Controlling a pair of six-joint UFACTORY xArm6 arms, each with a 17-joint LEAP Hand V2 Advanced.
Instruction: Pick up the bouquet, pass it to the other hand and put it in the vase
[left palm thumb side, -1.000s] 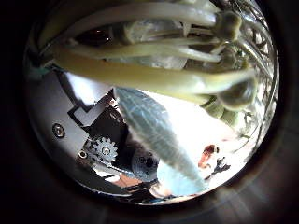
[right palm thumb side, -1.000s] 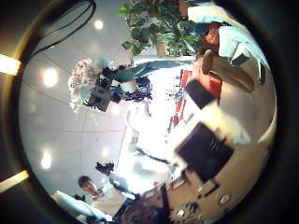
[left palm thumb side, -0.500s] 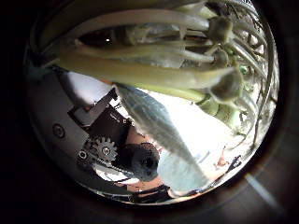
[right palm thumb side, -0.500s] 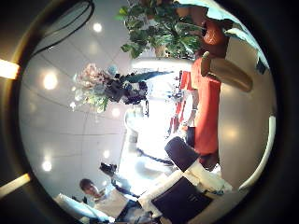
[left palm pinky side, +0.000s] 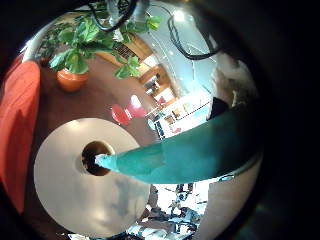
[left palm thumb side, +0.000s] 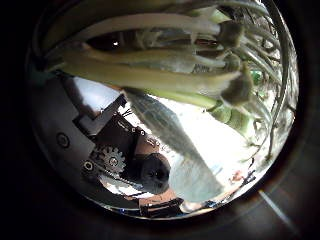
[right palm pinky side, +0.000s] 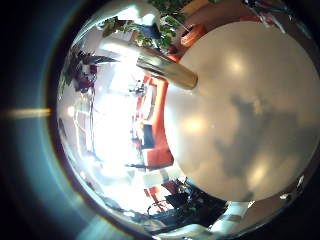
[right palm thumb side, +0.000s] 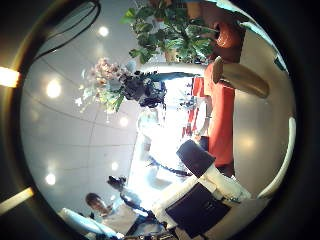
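Observation:
In the left little finger side palm view the vase is seen from above, and the bouquet's wrapped stem reaches down to its dark mouth. In the left thumb side palm view stems and buds and a leaf lie close across my left hand's palm, beside its geared fingers. In the right thumb side palm view my left hand is shut on the bouquet, just above the vase's neck. The round tabletop fills the right little finger side palm view. My right hand's fingers stand away from the vase.
A potted plant stands behind the vase, also showing in the left little finger side palm view. A red sofa stands beyond the vase. Ceiling lights are overhead.
My left hand has carried the bouquet closer to the vase's neck. My right hand's fingers have dropped away from the middle of its thumb side view.

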